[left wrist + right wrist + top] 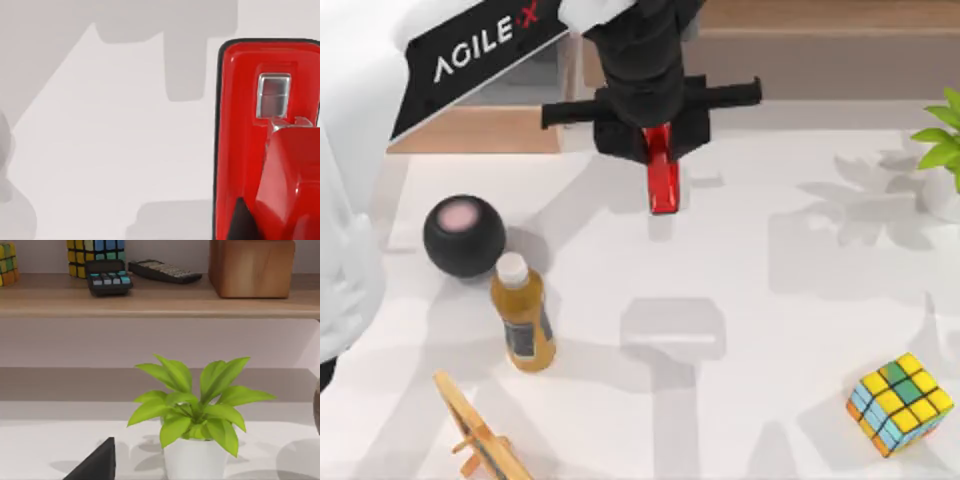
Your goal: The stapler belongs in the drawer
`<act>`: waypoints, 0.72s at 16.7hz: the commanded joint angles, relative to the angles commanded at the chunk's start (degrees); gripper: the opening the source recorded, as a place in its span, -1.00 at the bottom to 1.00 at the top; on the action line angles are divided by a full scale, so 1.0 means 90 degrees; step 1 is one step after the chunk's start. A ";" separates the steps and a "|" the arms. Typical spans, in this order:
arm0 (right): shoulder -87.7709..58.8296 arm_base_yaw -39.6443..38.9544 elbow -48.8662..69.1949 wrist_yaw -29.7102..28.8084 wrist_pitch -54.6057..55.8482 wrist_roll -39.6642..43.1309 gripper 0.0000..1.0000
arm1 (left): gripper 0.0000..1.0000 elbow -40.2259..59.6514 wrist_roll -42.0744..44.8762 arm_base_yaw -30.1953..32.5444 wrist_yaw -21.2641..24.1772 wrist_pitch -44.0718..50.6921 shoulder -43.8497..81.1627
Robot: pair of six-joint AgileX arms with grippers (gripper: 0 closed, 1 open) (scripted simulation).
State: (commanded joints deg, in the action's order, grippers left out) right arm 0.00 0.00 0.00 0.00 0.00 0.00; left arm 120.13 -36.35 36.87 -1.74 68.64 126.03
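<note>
Black ball (464,236) touching juice btl (523,315); cube (901,403), plant (195,412) far right.

A rendered tabletop set dressed like a home or office corner: a white table (740,400) with a puzzle cube (901,404), juice bottle (523,315) and potted plant (196,415), and behind it a wooden shelf (150,300) holding a calculator (107,277), a remote (162,270) and a wooden box (251,266)

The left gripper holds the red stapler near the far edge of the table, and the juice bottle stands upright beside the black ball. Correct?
Yes. The juice bottle is standing upright beside the black ball; the top view shows this. The rest holds: the left gripper holds the red stapler near the far edge of the table.
</note>
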 joint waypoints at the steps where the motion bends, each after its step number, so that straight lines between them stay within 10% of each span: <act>1: 0.0000 0.0000 0.0000 0.0000 0.0000 0.0000 1.00 | -1.00 0.0160 0.0255 -0.0324 -0.0040 0.0045 -0.0135; 12: 0.0000 0.0000 0.0000 0.0000 0.0000 0.0000 1.00 | -1.00 0.1500 0.3672 -0.4320 -0.0299 0.0554 -0.0440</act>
State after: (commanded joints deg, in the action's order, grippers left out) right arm 0.00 0.00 0.00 0.00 0.00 0.00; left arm 133.63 -3.31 -2.01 -4.43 73.62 122.07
